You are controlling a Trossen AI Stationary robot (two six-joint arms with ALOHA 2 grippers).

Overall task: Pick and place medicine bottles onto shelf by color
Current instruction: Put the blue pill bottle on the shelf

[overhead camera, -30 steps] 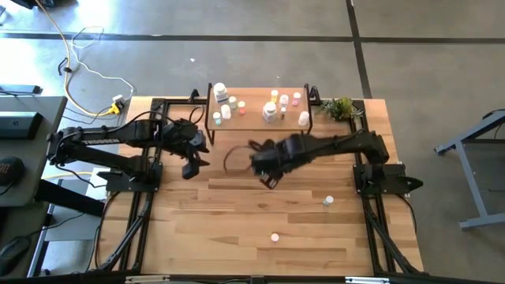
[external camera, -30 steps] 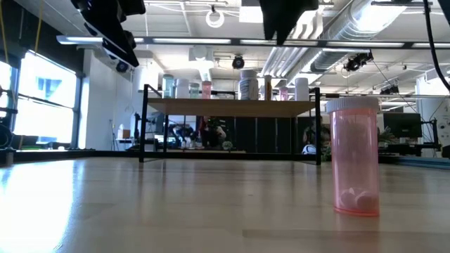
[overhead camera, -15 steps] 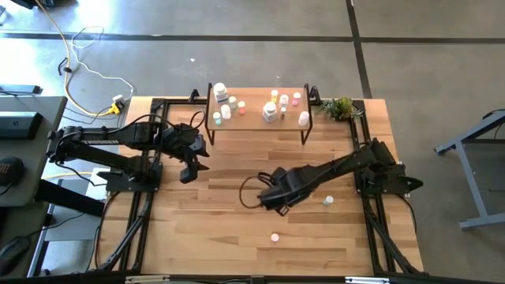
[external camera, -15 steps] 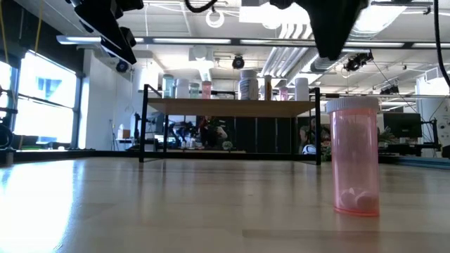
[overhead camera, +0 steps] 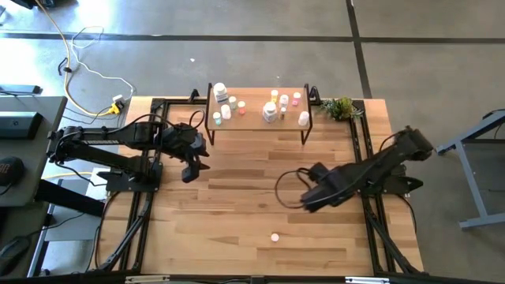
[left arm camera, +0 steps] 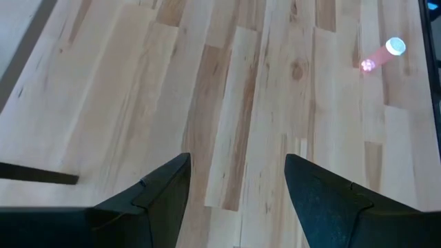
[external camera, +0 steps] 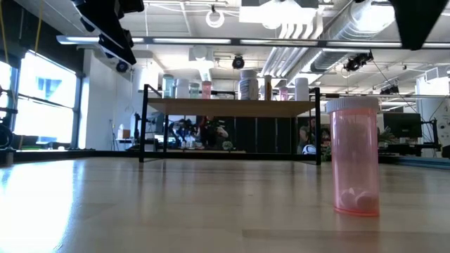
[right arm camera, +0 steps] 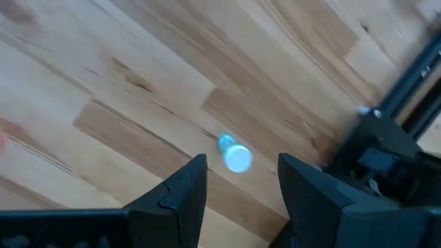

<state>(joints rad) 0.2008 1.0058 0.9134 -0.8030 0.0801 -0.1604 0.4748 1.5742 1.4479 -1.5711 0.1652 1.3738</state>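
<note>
Reaching with the open, empty right gripper over the small white-capped blue-tinted bottle; next, probably lowering and clamping.

right gripper swung from beside the shelf out to the table's right side, over a white-capped bottle

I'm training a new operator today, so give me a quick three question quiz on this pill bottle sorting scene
1. True or false: the right gripper is shut on a bottle.
2. Which arm waits near the shelf's left end? A) left B) right
3. Fill in: the pink bottle alone on the table stands ____ (upright/tipped).

Key: 1. False; its fingers are open above a blue-tinted, white-capped bottle on the table. 2. A; the left gripper is open and empty. 3. Upright.
</note>
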